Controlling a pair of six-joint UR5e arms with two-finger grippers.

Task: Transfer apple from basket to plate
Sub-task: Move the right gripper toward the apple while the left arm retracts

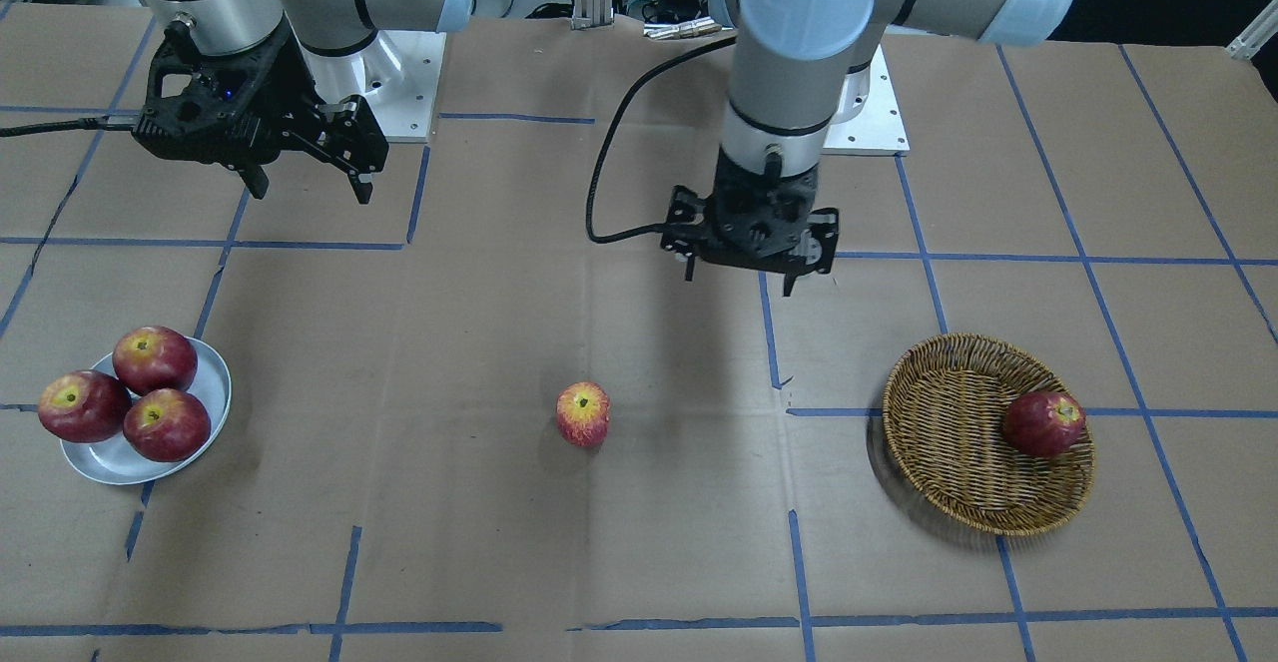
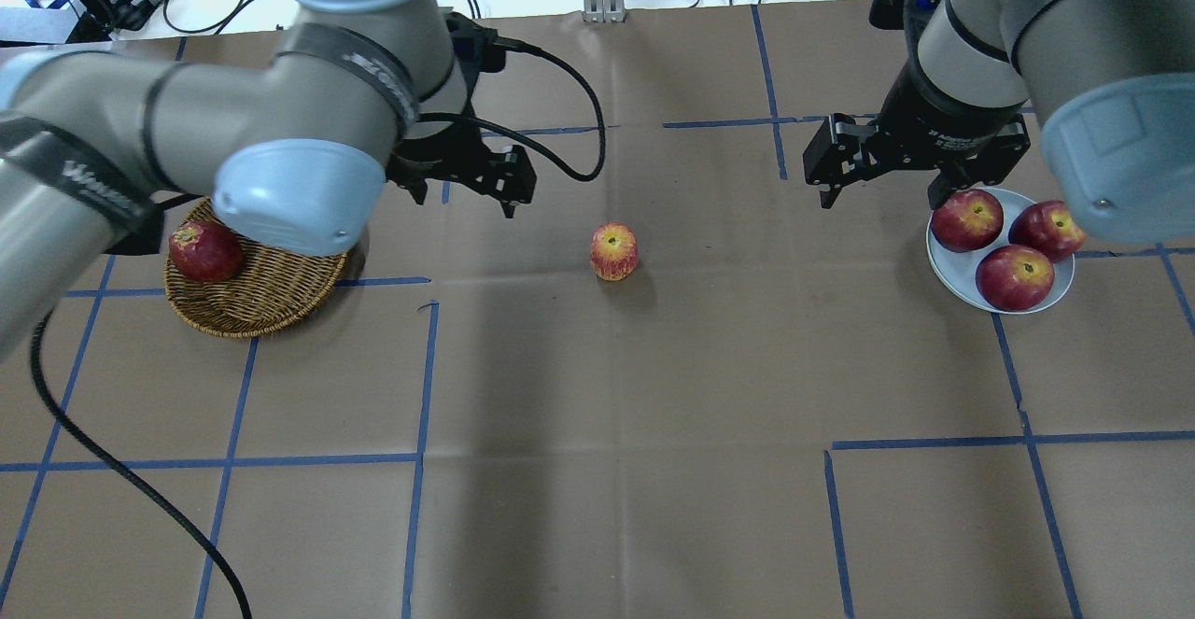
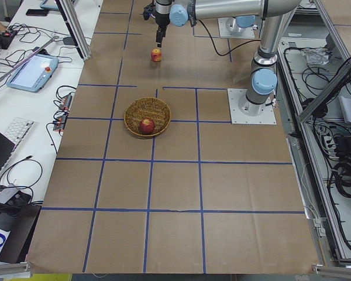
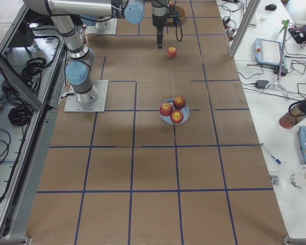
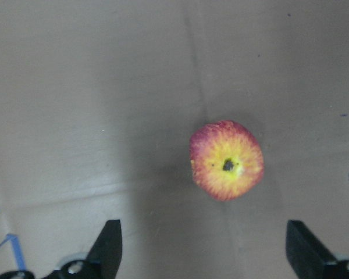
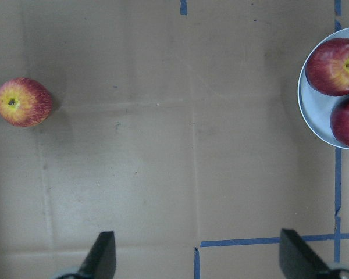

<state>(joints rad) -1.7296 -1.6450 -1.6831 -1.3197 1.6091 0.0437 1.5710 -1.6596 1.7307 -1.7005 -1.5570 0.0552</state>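
Brown-papered counter (image 1: 639, 542), front-facing view:
- One wicker basket (image 1: 949, 452), holding one dark-red apple (image 1: 1043, 423).
- One grey-blue plate (image 1: 108, 462), carrying three dark-red apples (image 1: 155, 359).
- One pinkish, yellow-blushed apple (image 1: 583, 413), the item to transfer. It stands alone on the counter between basket and plate, well apart from both.
- Left claw (image 1: 739, 281) hangs above the counter on the robot's side of that apple, fingers spread, nothing held.
- Right claw (image 1: 312, 191) hangs on the robot's side of the plate, likewise spread and empty.

Overhead view: same tally, five apples in all and two claws. The apple sits stem-up, nearer the left claw than the right.

Side views: the apple lies far down the counter, beneath the arms. Claw state is not judged from here.

Left wrist view: the apple lies ahead of and between the two wide-set fingertips, untouched.

Right wrist view: the apple is at one edge, the plate's rim at the other.

Status, as judged: removal from the basket is done. Pickup and placing on the plate are outstanding, and the plate is already crowded.
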